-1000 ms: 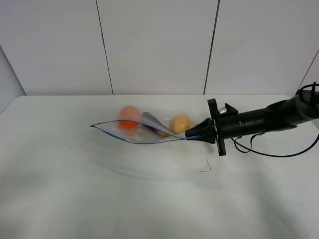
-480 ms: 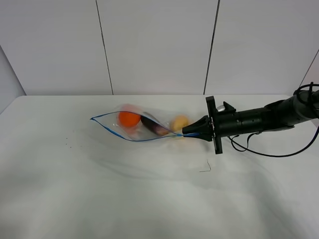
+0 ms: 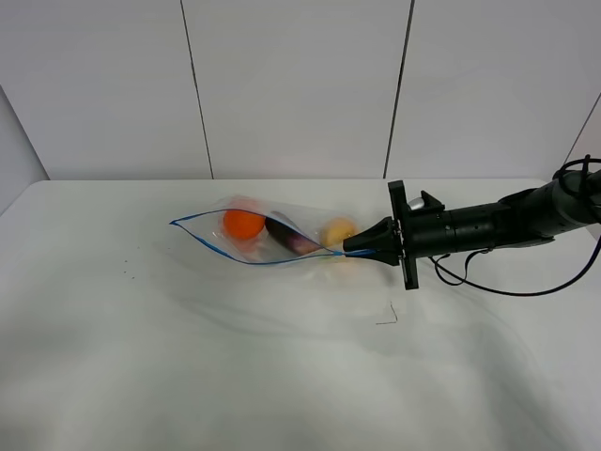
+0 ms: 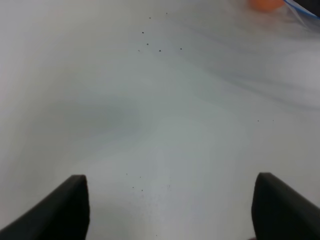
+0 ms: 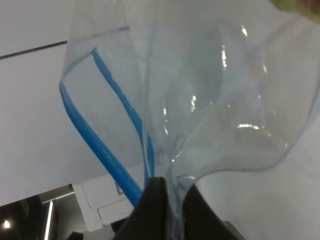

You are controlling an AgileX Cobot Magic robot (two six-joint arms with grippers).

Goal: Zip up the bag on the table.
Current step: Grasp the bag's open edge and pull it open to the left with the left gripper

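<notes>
The clear bag lies mid-table on the white table, with an orange fruit, a dark fruit and a yellow fruit inside. Its blue zipper strip gapes open at the left. My right gripper is shut on the bag's right end. In the right wrist view the fingers pinch the plastic where the two blue strips meet. My left gripper is open over bare table. The left arm is out of the exterior high view.
A black cable loops on the table in front of the right arm. A small dark mark lies in front of the gripper and specks at the left. The left wrist view catches the orange fruit at its edge.
My right gripper has shifted slightly left and up with the bag's end. The bag's left tip has risen, its mouth gapes wider, and the fruit has shifted inside.
</notes>
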